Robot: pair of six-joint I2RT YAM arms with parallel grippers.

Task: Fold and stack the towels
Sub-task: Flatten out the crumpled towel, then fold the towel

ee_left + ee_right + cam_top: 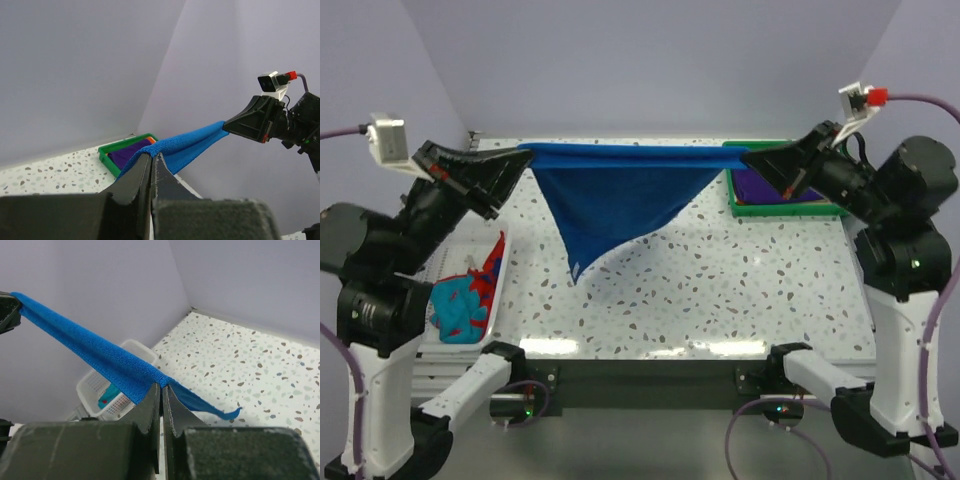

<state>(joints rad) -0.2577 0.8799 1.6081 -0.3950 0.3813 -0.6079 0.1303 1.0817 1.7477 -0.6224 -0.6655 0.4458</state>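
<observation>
Left end effector (522, 151) clamps the bright blue towel (620, 195) at its 9 o'clock corner, right end effector (741, 157) at its 3 o'clock corner; it hangs taut between them above the surface (720, 285).

White lower links (382, 392), black joints (370, 310), black wedge-shaped left gripper (520, 153) and right gripper (748, 156), lilac cables (925, 98); red-plugged white camera (863, 98) at 2 o'clock.
</observation>
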